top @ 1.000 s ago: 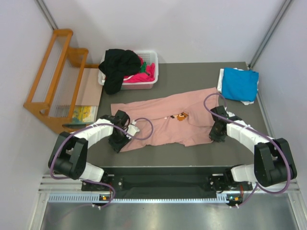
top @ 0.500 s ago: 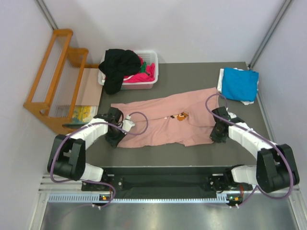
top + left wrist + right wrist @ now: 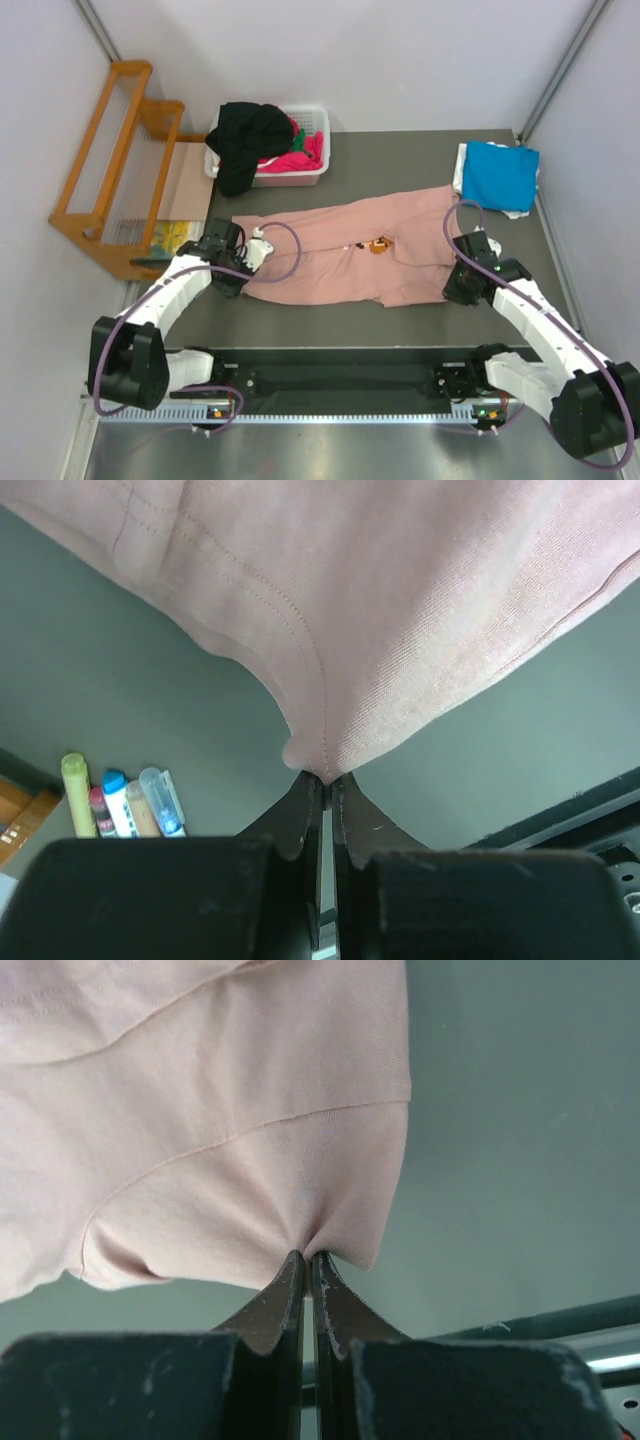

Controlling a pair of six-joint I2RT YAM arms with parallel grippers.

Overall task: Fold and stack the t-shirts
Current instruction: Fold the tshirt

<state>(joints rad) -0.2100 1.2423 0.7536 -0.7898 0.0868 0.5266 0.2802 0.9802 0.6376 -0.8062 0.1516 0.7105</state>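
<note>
Both arms have stretched out flatter since a second ago. The left elbow has swung out toward the near-left corner of the table [image 3: 400, 150], and that wrist has slid left and a little away from the near edge. The right forearm now reaches long and low from the near-right corner. The left gripper [image 3: 322, 780] is clenched on the near-left corner of the pink shirt [image 3: 340, 255], its fingers pressed together with a pucker of hem pinched at the tips. The right gripper [image 3: 306, 1257] is clenched the same way on the shirt's near-right corner, where the cloth gathers into small folds. The near-left corner has been drawn leftward with its gripper, and the near hem runs straighter between the two grippers than it did. The pink shirt lies spread across the middle of the table, its print [image 3: 378, 243] facing up near the centre. The blue shirt [image 3: 500, 175] sits folded at the far-right corner, unmoved. At the far-left corner the basket [image 3: 318, 118] has also stayed put, with the black shirt [image 3: 245, 140] draped over its rim and the magenta shirt [image 3: 305, 158] inside. A few markers [image 3: 120, 805] show near the table's left edge in the left wrist view.
</note>
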